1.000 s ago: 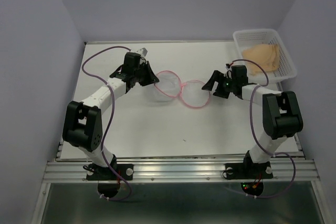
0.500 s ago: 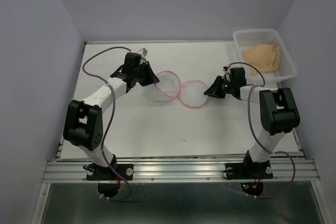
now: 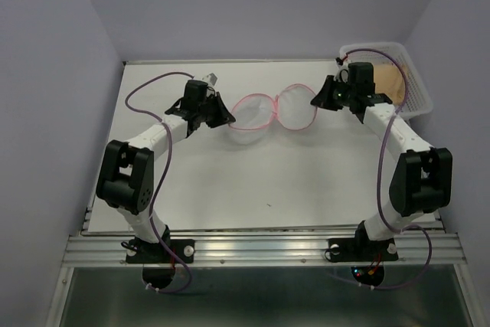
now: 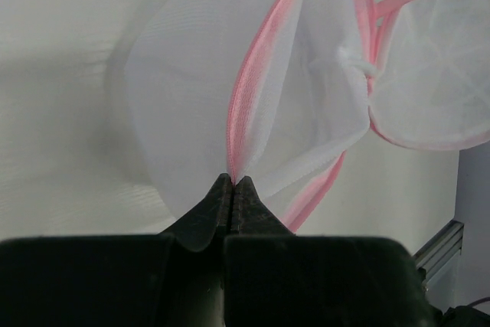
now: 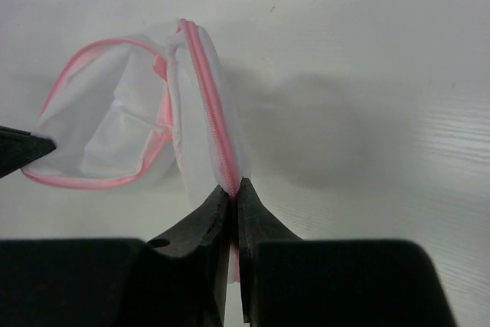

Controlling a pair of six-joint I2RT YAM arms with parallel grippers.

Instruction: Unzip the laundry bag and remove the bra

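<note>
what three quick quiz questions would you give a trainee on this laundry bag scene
1. Short answer: which part of the laundry bag does the right gripper pinch?
2. True or false: the left gripper is open and clear of the laundry bag.
3. Pick one: the bra lies A) inside the laundry bag, B) in the white basket, C) on the bare table.

Key: 1. its pink zipper rim. 2. false, it is shut on the rim of the other half. 3. B.
</note>
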